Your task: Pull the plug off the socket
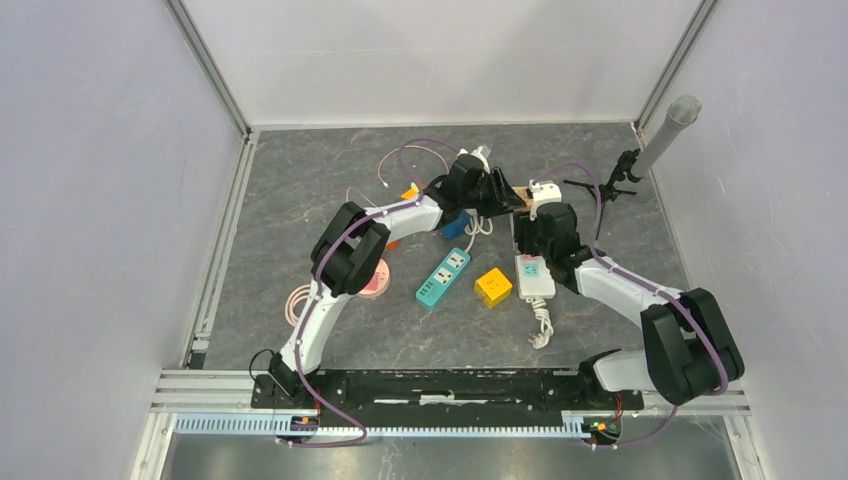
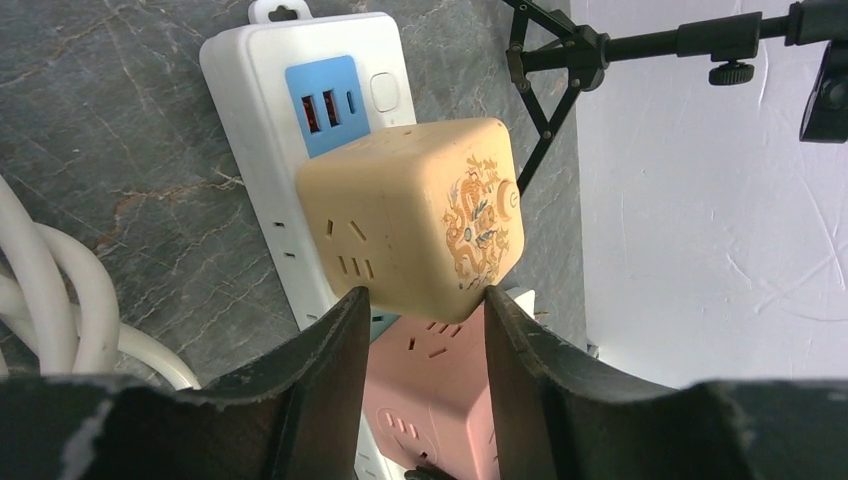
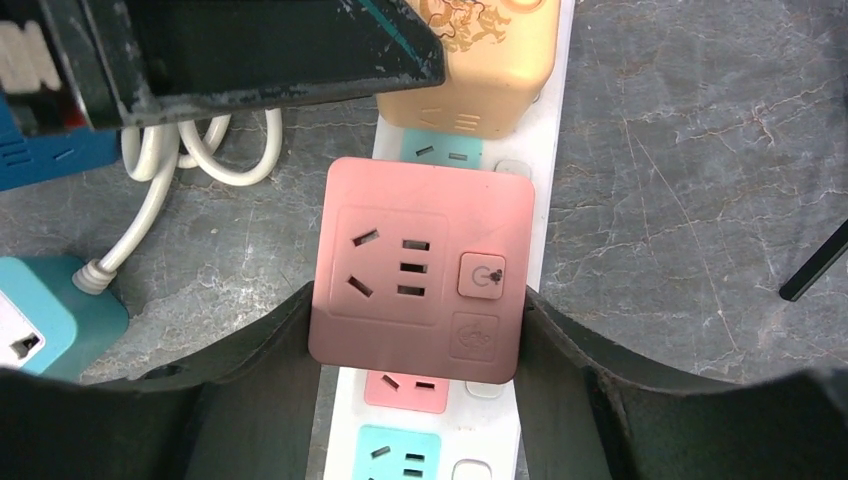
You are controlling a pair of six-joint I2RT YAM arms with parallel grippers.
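A white power strip (image 2: 250, 100) lies on the grey table, also shown in the right wrist view (image 3: 555, 150) and the top view (image 1: 535, 278). A tan cube plug (image 2: 410, 215) with a dragon print and a pink cube plug (image 3: 420, 270) sit side by side in it. My left gripper (image 2: 425, 295) is closing on the near end of the tan cube, one finger on each side. My right gripper (image 3: 420, 300) is shut on the sides of the pink cube. In the top view the left gripper (image 1: 505, 195) and right gripper (image 1: 535, 222) meet over the strip's far end.
A teal power strip (image 1: 443, 275), a yellow cube (image 1: 493, 287) and a blue adapter (image 1: 455, 225) lie left of the white strip. Its coiled white cord (image 1: 541, 325) lies toward me. A microphone stand (image 1: 640, 160) stands at the back right. A pink roll (image 1: 375, 278) lies left.
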